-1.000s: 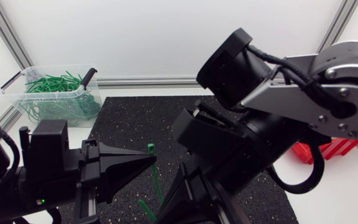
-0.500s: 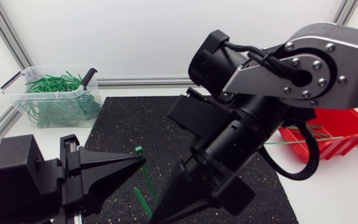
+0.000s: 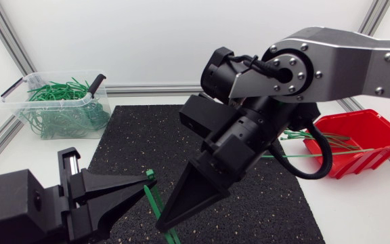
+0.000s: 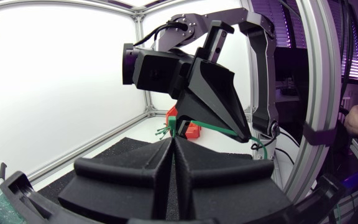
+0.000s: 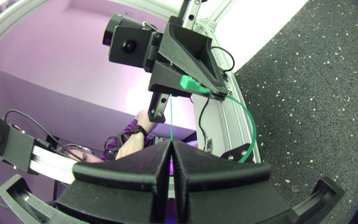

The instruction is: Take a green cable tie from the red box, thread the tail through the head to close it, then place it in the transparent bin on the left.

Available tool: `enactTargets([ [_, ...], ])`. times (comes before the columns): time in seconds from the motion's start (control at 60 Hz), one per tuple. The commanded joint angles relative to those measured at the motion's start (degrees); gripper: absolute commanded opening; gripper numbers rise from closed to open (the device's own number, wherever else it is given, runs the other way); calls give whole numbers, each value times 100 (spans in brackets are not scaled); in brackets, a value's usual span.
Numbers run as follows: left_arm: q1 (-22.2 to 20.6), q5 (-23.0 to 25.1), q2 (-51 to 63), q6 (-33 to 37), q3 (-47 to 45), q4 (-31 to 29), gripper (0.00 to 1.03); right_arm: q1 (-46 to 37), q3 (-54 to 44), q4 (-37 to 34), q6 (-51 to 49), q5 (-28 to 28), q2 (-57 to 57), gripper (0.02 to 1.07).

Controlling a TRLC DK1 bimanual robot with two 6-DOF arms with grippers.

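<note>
I have one tie (image 3: 153, 198) out of the box (image 3: 374, 146) and up over the mat (image 3: 147, 135), caught between both arms. My left tool (image 3: 145, 179) is clamped on its head (image 5: 188, 84). My right tool (image 3: 161, 222) is pinched on the strap further along, its fingers pressed flat together with the thin green strip coming out at the tips. In the right wrist view the strap bows in an arc away from the head, so I judge the picking done and the threading the step in hand. I cannot tell whether the tail has entered the head, and I see no closed loop. What is left is to finish the threading; the bin (image 3: 46, 101) is well apart at the far left of the worktop (image 3: 371, 217).

The tie is a narrow, springy-looking plastic strip, bright green, with a small blocky head. Both tools are matte black wedges tapering to blunt points. The mat is black, coarse and speckled. The box is glossy red with sloped walls and a few loose ties (image 3: 317, 154) lying over its edge. The bin is clear and thin-walled, holding a tangled heap (image 3: 63, 91) of green ties.
</note>
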Motion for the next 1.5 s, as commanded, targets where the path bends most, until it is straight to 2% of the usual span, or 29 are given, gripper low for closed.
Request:
enactTargets([
  [0.0,-117,-101,-46,271,-145,136,4,-42,125,-125,22,-87,72,8],
  [0.617,-248,-242,77,254,769,-145,4,-59,670,-713,66,-227,-306,8],
  [1.133,-275,-374,130,227,1095,-365,4,-147,749,-828,92,-263,-482,8],
  [1.483,-292,-374,-46,-933,1007,-286,4,-147,617,-968,180,-412,-376,8],
])
